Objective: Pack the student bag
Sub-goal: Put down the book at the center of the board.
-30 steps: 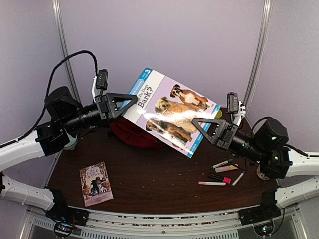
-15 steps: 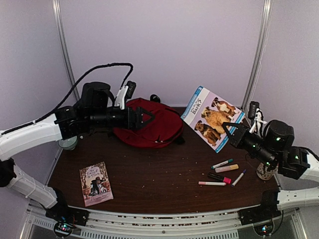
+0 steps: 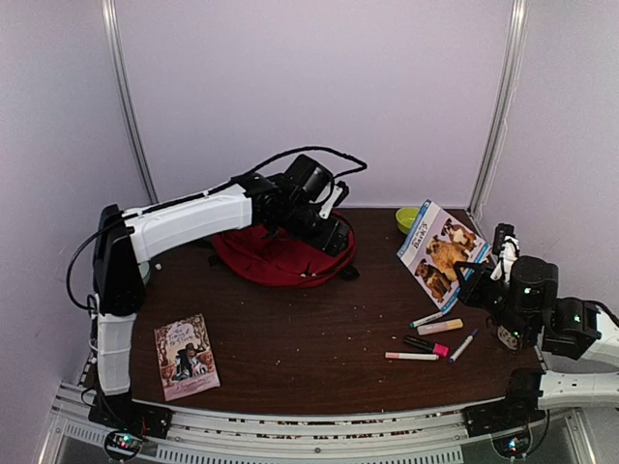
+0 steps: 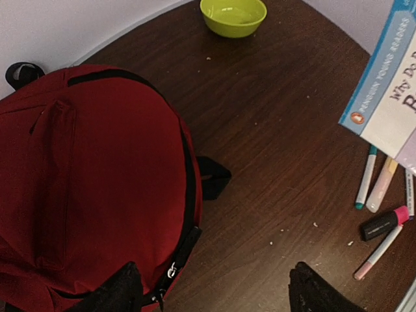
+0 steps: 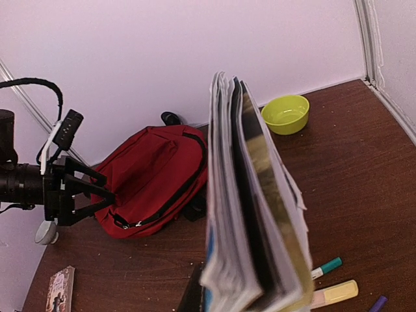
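A dark wooden worktop [image 3: 309, 319] seen from above, with a robot arm on each side. The student bag [image 3: 276, 259], a large dark-red backpack with black zips, lies flat against the far edge of the worktop, left of centre, with its black top loop toward the back wall. The left arm reaches over the bag. The left gripper [image 4: 213, 281] hangs above the bag's right-hand side with its fingers spread wide and nothing between them, one fingertip over red fabric and the other over bare wood. At the right edge of the worktop the right gripper [image 3: 474, 278] is clamped on the lower edge of a picture book [image 3: 440, 253], holding it upright and off the surface. Its cover shows dogs and has a blue band along one side. A lime-green bowl [image 3: 408, 218] stands near the far right corner, behind the book. Markers and pens [image 3: 426, 345] lie scattered on the wood in front of the book, toward the near right corner. A small illustrated paperback [image 3: 186, 355] lies flat near the near left corner, well apart from the bag.
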`<state>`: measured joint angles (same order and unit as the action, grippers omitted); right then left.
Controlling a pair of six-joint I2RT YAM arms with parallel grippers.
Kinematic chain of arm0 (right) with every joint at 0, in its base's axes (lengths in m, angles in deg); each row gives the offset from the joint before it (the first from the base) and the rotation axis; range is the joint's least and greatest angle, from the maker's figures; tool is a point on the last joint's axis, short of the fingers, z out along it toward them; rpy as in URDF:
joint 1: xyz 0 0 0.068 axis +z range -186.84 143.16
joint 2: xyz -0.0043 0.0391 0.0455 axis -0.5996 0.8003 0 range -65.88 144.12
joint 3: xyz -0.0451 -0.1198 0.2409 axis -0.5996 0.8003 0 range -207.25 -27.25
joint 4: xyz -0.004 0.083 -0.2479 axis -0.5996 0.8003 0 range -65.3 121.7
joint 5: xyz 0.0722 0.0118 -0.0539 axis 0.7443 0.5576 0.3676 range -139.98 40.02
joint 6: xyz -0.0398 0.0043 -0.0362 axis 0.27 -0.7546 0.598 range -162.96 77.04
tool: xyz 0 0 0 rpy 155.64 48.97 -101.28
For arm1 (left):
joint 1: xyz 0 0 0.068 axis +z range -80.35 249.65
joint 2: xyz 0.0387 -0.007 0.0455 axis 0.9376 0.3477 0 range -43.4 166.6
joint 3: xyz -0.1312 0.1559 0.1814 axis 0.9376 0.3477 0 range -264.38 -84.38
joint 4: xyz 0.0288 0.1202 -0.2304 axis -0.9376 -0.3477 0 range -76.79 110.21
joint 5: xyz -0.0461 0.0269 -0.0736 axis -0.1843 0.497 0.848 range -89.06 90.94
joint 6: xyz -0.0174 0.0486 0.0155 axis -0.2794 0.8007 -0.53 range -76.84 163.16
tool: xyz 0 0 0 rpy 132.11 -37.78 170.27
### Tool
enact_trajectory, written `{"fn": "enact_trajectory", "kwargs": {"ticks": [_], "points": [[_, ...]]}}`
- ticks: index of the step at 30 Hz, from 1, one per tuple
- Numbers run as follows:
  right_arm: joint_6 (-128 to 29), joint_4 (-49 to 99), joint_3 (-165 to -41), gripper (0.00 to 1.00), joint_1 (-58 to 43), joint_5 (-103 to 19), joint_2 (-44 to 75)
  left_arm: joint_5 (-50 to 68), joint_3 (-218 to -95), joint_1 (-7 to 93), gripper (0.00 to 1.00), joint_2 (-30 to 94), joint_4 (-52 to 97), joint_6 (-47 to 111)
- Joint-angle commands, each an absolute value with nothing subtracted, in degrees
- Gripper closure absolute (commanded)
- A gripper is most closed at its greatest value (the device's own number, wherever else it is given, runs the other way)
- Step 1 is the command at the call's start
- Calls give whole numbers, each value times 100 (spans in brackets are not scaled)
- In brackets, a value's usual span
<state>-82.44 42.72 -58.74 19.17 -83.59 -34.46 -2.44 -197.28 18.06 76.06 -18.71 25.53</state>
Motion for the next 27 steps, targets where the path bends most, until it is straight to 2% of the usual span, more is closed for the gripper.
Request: {"fn": "enact_trajectory", "kwargs": {"ticks": [1, 5, 13, 18, 22, 27], "points": [[-8401, 4288, -5632, 100, 1862, -8689, -3757, -532, -20717, 1780, 21, 8378, -2715, 3054], [-8474, 4305, -5452, 100, 1853, -8615, -3923, -598, -21452, 1784, 25, 9034, -3204, 3159], [-8511, 3934, -5277, 100, 1829, -8098, -3802, -644, -20714, 1780, 28, 8761, -3078, 3180], [-8663, 3268, -5154, 100, 1837, -6855, -3466, -329, -19415, 1823, 24, 7664, -2265, 3266], [-9134, 2528, -4935, 100, 1839, -5318, -3122, -408, -18633, 1985, 24, 7010, -2131, 3124], [-9936, 1515, -4609, 100, 1887, -3735, -2208, -226, -17729, 2341, 21, 6416, -1754, 3559]]}}
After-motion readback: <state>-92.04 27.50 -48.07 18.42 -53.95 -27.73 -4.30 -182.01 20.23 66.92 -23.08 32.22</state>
